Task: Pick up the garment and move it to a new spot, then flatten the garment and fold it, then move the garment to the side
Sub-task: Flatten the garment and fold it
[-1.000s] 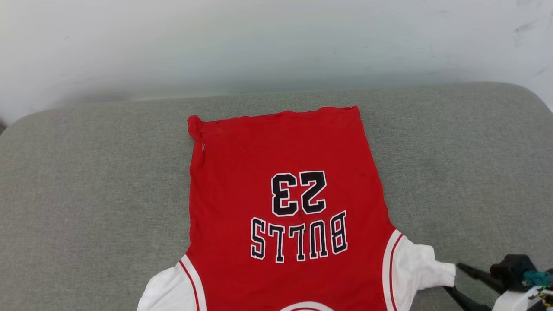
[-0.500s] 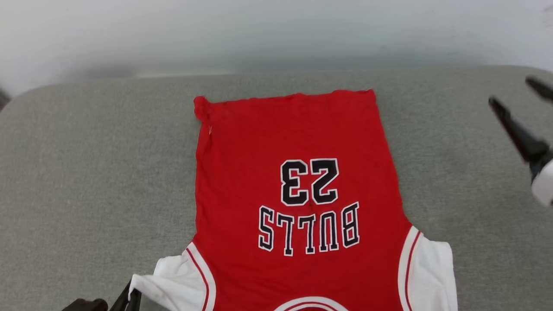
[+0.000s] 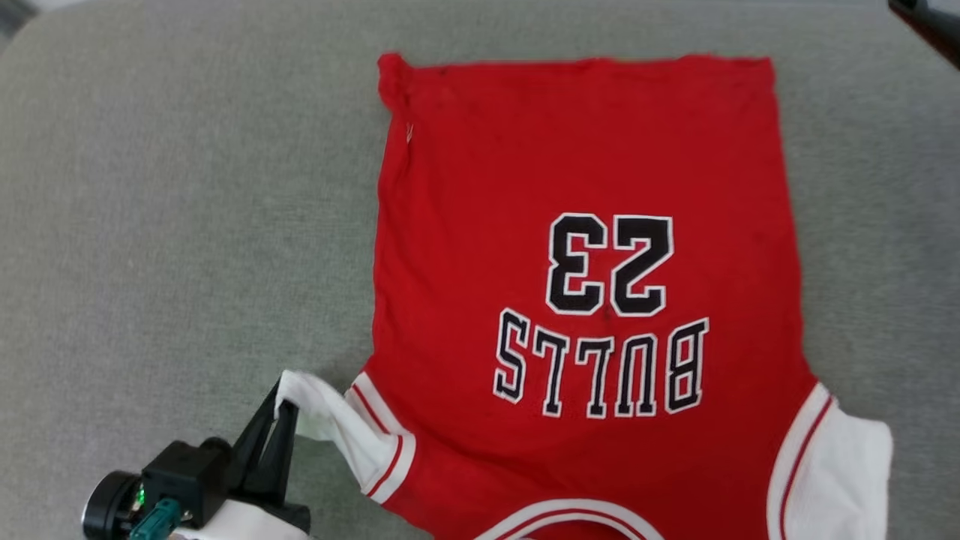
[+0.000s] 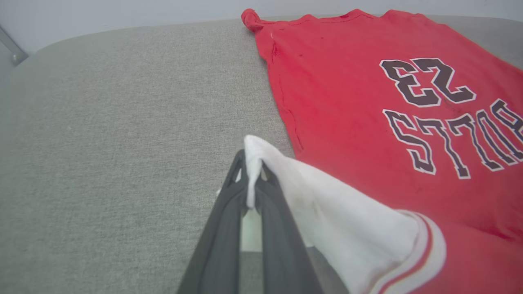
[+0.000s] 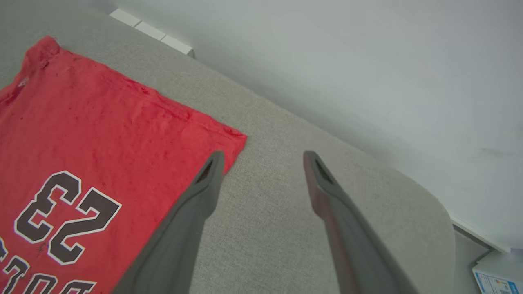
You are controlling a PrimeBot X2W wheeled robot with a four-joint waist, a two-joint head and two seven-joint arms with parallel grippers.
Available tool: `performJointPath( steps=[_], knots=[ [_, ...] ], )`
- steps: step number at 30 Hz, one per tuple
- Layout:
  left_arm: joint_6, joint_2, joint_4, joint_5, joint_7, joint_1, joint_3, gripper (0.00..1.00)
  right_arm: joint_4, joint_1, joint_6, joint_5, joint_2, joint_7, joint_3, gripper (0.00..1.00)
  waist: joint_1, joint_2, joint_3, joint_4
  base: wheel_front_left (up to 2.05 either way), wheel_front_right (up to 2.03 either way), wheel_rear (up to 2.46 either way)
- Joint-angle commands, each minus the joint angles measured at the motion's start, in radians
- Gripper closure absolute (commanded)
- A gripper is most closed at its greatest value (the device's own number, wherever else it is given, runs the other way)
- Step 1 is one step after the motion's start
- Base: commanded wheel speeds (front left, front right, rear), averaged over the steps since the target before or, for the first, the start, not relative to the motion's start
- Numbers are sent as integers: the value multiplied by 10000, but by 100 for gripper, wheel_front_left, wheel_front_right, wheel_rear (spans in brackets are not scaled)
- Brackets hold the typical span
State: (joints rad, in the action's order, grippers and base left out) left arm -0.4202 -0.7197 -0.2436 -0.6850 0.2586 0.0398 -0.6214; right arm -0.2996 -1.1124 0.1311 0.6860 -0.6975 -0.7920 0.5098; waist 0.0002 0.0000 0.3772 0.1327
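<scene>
Two grippers are trading roles. The left gripper (image 3: 283,397), jaws pressed together, is pinching and lifting the near-left white sleeve (image 3: 330,416) of the red Bulls jersey (image 3: 570,150). The right gripper (image 5: 261,159), which was open beside the other sleeve a second ago, is hanging with jaws spread near the far hem corner. The jersey is lying print-up on the grey cushion (image 3: 150,225).
</scene>
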Motion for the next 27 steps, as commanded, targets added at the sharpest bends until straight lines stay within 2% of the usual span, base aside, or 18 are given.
performJointPath(
  steps=[1,6,11,18,24,25,26,27],
  knots=[
    [38,73,-76,108,34,257,-30,100,-216,-317,-8,134,-6,-527,208,0,-2,0,788,601,0,0,0],
    [68,405,-213,436,52,670,-89,100,-867,-1384,-8,426,-258,-2875,879,0,-2,0,1529,1079,0,0,0],
    [243,750,-263,702,66,1063,-176,100,-1530,-1957,-8,317,-153,-4179,678,0,-2,0,2149,1544,0,0,0],
    [449,1113,-160,955,78,1400,-181,100,-1994,-1800,-8,-91,52,-4661,182,0,-2,0,2689,1946,0,0,0],
    [677,1508,-33,1078,82,1516,2,100,-2043,-594,-5,-152,440,-4730,110,0,-2,0,2976,2017,0,0,0],
    [740,1561,-12,1106,82,1509,49,100,-2010,-480,-5,-182,434,-4692,107,60,-2,0,2988,2009,0,0,0],
    [766,1580,31,1144,81,1493,80,100,-1975,-439,-5,-254,402,-4653,97,100,-2,0,2985,1998,0,0,0],
    [822,1620,70,1179,75,1473,135,100,-1886,-453,-5,-336,337,-4617,114,100,-2,0,2958,1981,0,0,0]
  ],
)
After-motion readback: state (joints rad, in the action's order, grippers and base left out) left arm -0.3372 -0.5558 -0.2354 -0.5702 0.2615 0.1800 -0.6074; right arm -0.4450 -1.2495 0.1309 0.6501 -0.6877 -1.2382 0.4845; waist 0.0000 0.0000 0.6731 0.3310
